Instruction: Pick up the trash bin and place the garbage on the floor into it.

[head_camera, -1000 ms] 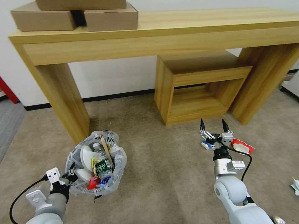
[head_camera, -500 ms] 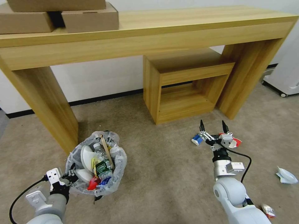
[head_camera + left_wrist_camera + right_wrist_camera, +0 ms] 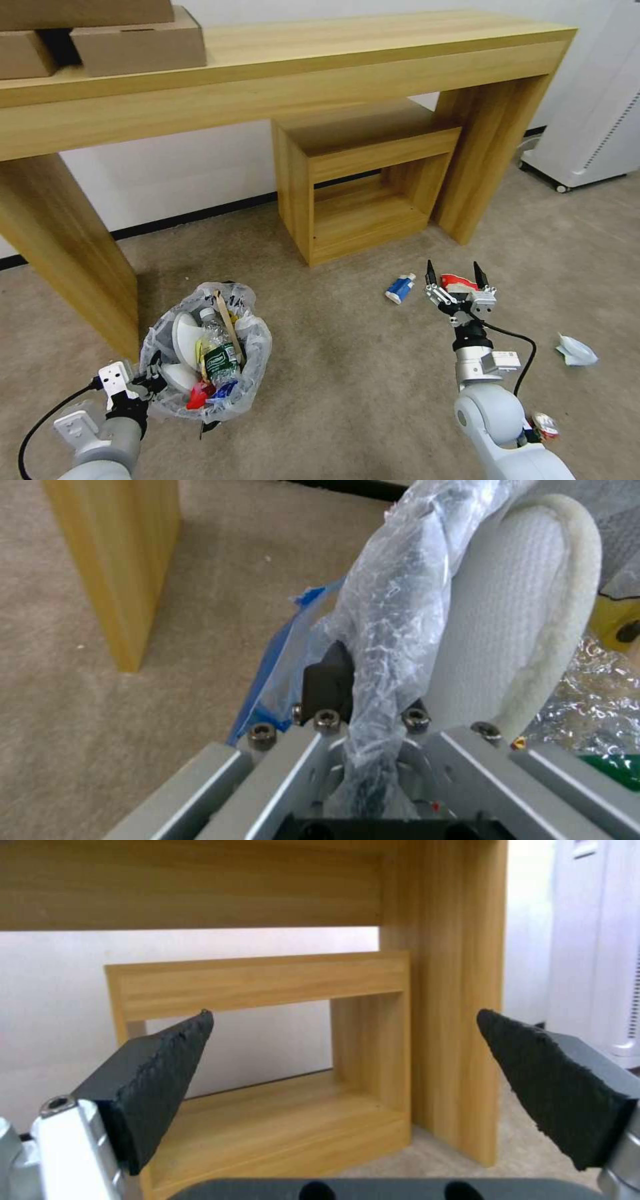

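Note:
The trash bin (image 3: 230, 393), lined with a crinkly clear bag, hangs just above the floor (image 3: 347, 393) at the lower left. It holds a white slipper (image 3: 513, 620), a plastic bottle (image 3: 215, 350), a wooden stick and wrappers. My left gripper (image 3: 145, 383) is shut on its bagged rim (image 3: 387, 605). My right gripper (image 3: 455, 272) is held open and empty above the carpet. Red paper (image 3: 457, 280) lies just beyond it. A blue-white tube (image 3: 400, 288) lies to its left. A white paper wad (image 3: 577, 350) and a crushed can (image 3: 545, 425) lie to the right.
A long wooden table (image 3: 373, 60) spans the back, with cardboard boxes (image 3: 133, 40) on its left end. A wooden cubby (image 3: 363, 180) stands under it, also ahead of the right gripper (image 3: 267, 985). A white appliance (image 3: 600, 113) stands at the far right.
The whole head view has swung to the right, so table, cubby and litter have slid left in the picture. Both arms keep their poses and the bin stays gripped.

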Robot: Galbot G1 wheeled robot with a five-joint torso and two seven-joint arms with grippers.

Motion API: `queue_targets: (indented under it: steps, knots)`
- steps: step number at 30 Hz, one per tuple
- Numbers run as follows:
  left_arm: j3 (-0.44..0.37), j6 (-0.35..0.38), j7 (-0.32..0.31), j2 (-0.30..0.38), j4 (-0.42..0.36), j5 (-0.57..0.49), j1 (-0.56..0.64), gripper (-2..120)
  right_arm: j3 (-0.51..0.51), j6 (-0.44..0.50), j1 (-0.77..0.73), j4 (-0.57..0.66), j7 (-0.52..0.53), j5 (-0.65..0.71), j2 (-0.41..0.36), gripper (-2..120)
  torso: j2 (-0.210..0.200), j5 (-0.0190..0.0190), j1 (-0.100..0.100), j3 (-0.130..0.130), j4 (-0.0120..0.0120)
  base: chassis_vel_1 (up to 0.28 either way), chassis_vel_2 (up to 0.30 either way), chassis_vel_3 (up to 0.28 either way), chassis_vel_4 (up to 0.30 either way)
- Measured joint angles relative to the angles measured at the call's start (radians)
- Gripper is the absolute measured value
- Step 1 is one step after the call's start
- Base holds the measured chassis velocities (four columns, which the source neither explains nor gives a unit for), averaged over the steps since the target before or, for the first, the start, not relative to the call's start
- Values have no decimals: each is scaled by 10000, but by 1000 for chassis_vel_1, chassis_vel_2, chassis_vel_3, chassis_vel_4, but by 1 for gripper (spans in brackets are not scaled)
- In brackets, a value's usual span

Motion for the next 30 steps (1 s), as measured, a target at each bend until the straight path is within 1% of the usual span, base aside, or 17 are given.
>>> queue_targets:
  steps: [14,30]
  knots:
    - [-23,0,-7,-5,0,-25,-50,0,-94,38,46,-38,-1,-13,6,100,0,0,0,0,0,-51,-51,-41,-50]
    - [-94,-25,-64,-38,41,-83,-86,0,-305,119,173,-107,-17,67,-9,100,0,-1,0,1,-2,-25,-26,-32,-28]
